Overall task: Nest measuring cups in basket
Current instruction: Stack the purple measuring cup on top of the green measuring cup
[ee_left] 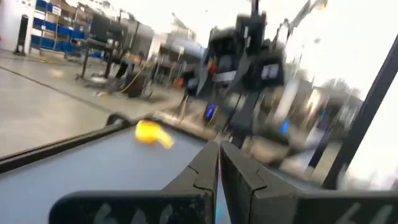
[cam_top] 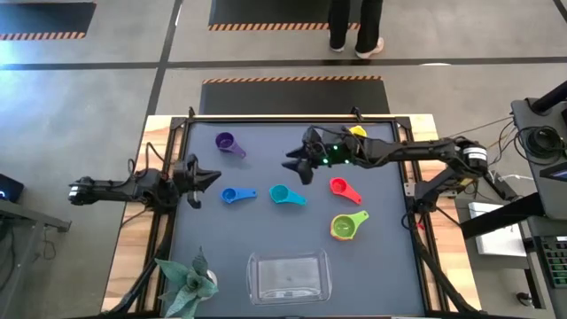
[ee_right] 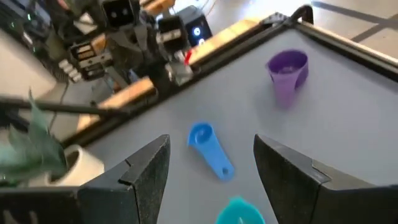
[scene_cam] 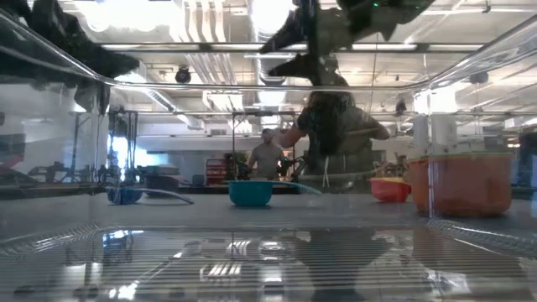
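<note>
Loose cups rest on their bases on the dark mat: purple (cam_top: 226,142), blue (cam_top: 235,194), teal (cam_top: 283,195), red (cam_top: 341,188), yellow (cam_top: 357,131), and orange (cam_top: 347,226) with a green one inside. The clear basket (cam_top: 288,276) sits at the near edge and holds no cup. My right gripper (cam_top: 297,164) hangs open above the mat's middle, and the right wrist view shows its fingers (ee_right: 211,142) high over the blue cup (ee_right: 208,149). My left gripper (cam_top: 208,177) is shut at the left side and touches nothing.
A green-leaved toy plant (cam_top: 186,283) stands at the near left corner, beside the basket. The right arm lies across the far right of the mat, above the yellow cup. A person stands beyond the far edge (cam_top: 354,27). Bare mat lies between the cups and the basket.
</note>
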Robot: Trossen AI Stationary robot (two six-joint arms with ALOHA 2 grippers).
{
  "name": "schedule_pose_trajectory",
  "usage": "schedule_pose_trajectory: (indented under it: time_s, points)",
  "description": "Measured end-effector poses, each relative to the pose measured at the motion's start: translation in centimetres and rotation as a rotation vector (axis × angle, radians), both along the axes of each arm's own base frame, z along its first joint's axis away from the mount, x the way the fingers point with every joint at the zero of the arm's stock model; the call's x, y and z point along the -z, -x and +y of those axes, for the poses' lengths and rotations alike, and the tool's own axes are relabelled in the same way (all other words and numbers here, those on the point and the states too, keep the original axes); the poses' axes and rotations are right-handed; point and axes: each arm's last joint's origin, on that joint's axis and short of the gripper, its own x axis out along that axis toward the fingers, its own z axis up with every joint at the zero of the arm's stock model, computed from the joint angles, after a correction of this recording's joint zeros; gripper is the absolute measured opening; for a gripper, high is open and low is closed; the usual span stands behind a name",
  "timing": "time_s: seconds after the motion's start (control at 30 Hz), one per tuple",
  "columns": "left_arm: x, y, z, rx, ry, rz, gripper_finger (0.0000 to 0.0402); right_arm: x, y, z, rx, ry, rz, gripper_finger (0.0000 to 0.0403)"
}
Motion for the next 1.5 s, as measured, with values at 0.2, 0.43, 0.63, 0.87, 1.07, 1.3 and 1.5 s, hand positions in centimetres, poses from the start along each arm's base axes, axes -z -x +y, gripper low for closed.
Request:
schedule_pose_trajectory:
  time_s: [0.2, 0.43, 0.63, 0.87, 1.07, 1.3, 1.5]
  points:
    - [-2.3, 0.8, 0.2, -0.031, 0.129, -0.282, 0.0, -2.9, -2.1, -0.5, 0.018, -0.014, -0.054, 0.0219]
    - [-4.0, 2.1, 0.7, -0.169, 0.2, -0.515, 0.0, -5.0, -3.5, -0.8, 0.022, -0.002, -0.053, 0.0219]
    - [-5.7, 2.1, 0.8, -0.228, 0.132, -0.374, 0.0, -5.4, -3.4, -0.8, 0.041, 0.007, -0.063, 0.0219]
    - [-10.3, 2.9, 1.2, -0.406, 0.194, 0.178, 0.0, -5.4, -3.3, -1.0, 0.084, 0.06, -0.053, 0.0219]
    - [-15.2, 3.3, 1.3, -0.51, 0.184, 0.427, 0.0, -5.4, -3.3, -1.1, 0.103, 0.106, -0.046, 0.0219]
    - [-20.0, 2.1, 1.3, -0.534, 0.138, 0.58, 0.0, -5.4, -3.3, -1.1, 0.095, 0.13, -0.043, 0.0219]
    - [-23.3, 0.5, 1.4, -0.544, 0.124, 0.588, 0.0, -5.6, -2.5, -0.9, 0.082, 0.119, 0.002, 0.0219]
